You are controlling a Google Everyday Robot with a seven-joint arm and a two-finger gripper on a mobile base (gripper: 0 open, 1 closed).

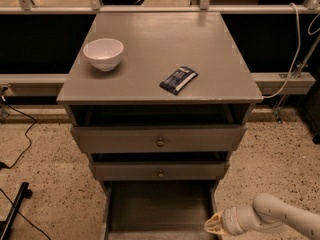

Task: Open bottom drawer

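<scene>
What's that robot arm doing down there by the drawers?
The robot is working on the grey cabinet. Its gripper is low down, at the right front corner of the bottom drawer. That drawer is pulled out, so you can see inside it. A white bowl and a dark packet sit on top of the cabinet, away from the arm.

tool (214, 224) at bottom drawer (160, 204) right corner
</scene>
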